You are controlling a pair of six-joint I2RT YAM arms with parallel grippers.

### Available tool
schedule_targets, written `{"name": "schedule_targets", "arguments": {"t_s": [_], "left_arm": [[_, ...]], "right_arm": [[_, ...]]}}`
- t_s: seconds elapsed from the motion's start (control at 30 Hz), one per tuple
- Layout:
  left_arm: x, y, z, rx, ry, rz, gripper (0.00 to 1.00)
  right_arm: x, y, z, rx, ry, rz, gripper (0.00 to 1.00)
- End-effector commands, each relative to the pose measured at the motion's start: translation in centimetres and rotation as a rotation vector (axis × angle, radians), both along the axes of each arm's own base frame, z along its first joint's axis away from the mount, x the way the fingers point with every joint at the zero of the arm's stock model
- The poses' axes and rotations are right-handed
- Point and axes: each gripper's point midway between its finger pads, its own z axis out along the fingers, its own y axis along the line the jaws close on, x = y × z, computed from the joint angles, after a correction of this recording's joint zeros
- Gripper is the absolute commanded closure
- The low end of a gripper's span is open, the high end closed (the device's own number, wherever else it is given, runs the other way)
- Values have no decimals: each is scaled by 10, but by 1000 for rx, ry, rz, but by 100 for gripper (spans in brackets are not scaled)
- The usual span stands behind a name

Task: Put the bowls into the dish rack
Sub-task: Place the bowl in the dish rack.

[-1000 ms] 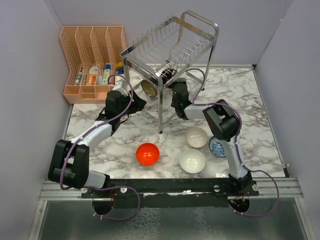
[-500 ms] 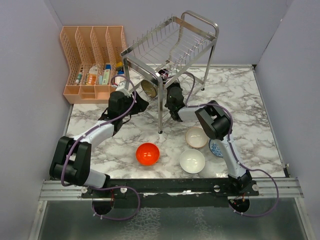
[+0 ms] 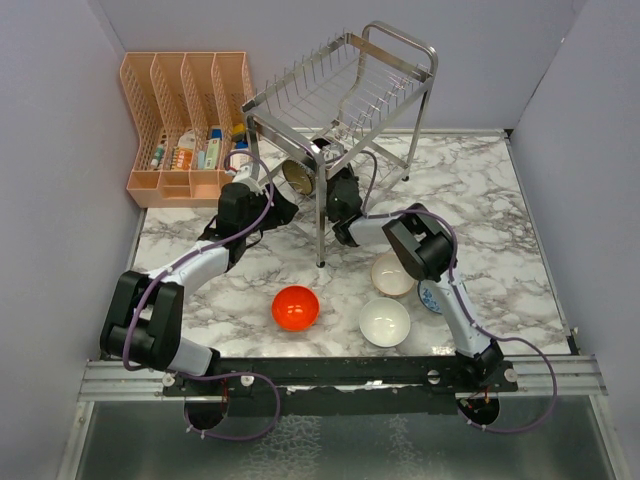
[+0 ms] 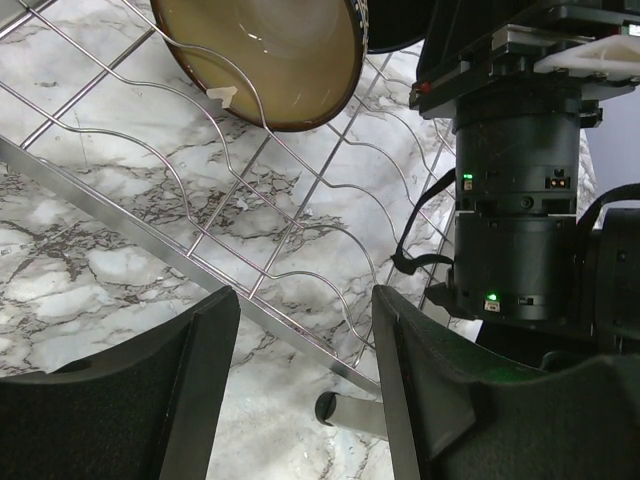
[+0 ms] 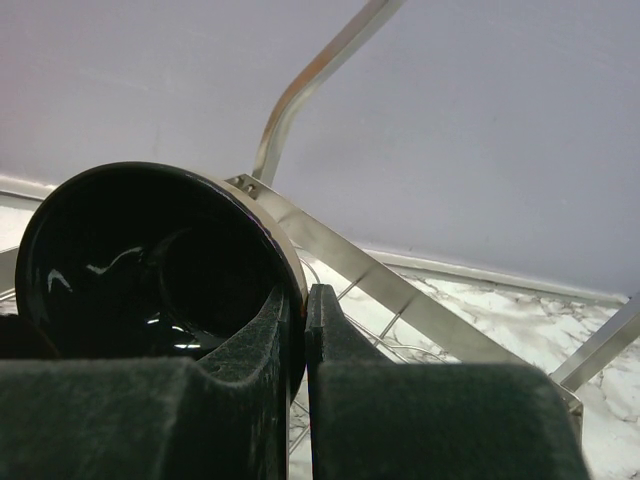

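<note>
Loading: dark brown bowl (image 5: pixel 140 260) at dish rack (image 3: pixel 345 85), pinched by right tool (image 5: pixel 305 320).
Idle: left tool (image 4: pixel 305 340) spread, empty.
Remaining: four bowls (image 3: pixel 295 307) on worktop (image 3: pixel 480 200).

Pale grey walls (image 3: pixel 300 25), marbled tabletop (image 3: pixel 505 205)

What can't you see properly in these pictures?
- Blue-patterned bowl: top view, partly hidden behind the right arm.
- Brown bowl: left wrist view, top edge cuts it off; right wrist view, the right tool covers its lower part.
- Bottles in the peach organiser: top view, labels too small to read.
</note>
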Motion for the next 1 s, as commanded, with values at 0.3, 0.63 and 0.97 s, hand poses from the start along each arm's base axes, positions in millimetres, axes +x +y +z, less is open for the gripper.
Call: {"name": "schedule_targets", "arguments": {"t_s": [0.3,0.63,0.97], "left_arm": [[4,0,1,7,-27,6,42],[2,1,-3,0,-26,14,42],[0,0,-9,-21,-33,15,43]], "right_arm": [[-22,28,25,-85,-136,110,99],[-34,41,13,-173,-145,162,99],[-41,57,25,-254,-208,196,99]]}}
